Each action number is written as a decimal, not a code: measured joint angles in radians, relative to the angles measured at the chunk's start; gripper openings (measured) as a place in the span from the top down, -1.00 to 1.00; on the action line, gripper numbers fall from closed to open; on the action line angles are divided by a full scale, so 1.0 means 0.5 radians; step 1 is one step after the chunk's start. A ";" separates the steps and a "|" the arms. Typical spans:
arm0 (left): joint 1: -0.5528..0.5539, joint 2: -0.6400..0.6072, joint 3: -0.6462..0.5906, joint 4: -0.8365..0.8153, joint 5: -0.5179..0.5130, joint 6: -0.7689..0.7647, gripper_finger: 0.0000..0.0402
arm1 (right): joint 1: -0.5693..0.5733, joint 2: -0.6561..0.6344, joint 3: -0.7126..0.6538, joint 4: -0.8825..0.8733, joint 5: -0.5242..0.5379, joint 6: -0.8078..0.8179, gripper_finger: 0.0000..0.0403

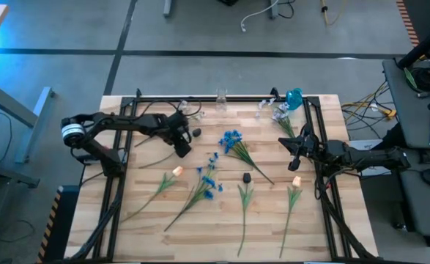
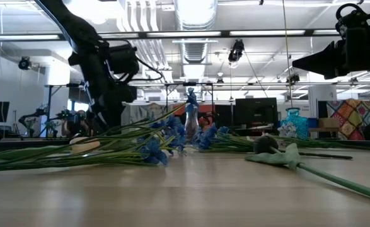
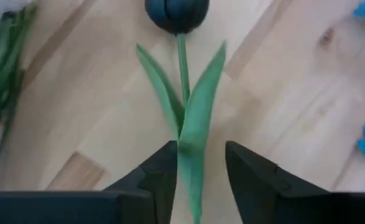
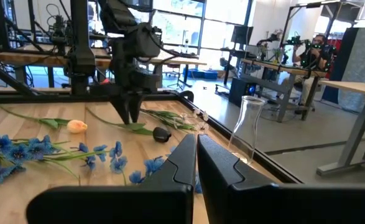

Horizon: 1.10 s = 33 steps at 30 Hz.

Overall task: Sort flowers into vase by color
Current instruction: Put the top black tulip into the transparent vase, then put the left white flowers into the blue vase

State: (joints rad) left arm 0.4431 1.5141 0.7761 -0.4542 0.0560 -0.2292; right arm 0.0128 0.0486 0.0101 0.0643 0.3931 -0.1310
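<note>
A dark-headed tulip with two long green leaves lies flat on the table, left of centre. My left gripper is open and low over it, one finger on each side of its stem and leaves. Blue sprigs, two yellow-orange tulips and another dark tulip lie across the table's middle. My right gripper is shut and empty, held above the table's right side. My left gripper comes from above, pointing down, with its fingers astride the dark tulip's leaves just below the head. One finger lies right beside a leaf's edge. I cannot tell whether it touches.
A clear glass vase and a blue vase stand at the far edge, with white sprigs and green stems near them. Black frame rails run along the table's left and right sides. The near strip of tabletop holds only stem ends.
</note>
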 joint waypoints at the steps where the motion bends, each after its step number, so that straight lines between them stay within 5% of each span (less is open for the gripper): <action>1: 0.000 -0.025 0.013 -0.048 -0.032 0.010 0.35 | 0.000 0.000 0.000 0.000 0.000 0.000 0.95; 12: 0.079 -0.237 0.150 -0.511 -0.494 0.093 0.25 | 0.000 -0.001 0.000 0.000 0.000 0.000 0.95; 25: 0.410 0.111 0.284 -0.446 -0.512 0.538 0.25 | 0.000 0.000 0.000 0.000 0.000 0.000 0.95; 33: 0.520 0.338 0.437 -0.471 -0.344 0.735 0.25 | 0.000 0.000 0.000 0.000 0.000 0.000 0.95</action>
State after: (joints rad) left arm 0.7029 1.6830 0.9945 -0.6897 -0.1161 0.1382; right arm 0.0128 0.0485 0.0101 0.0643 0.3931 -0.1310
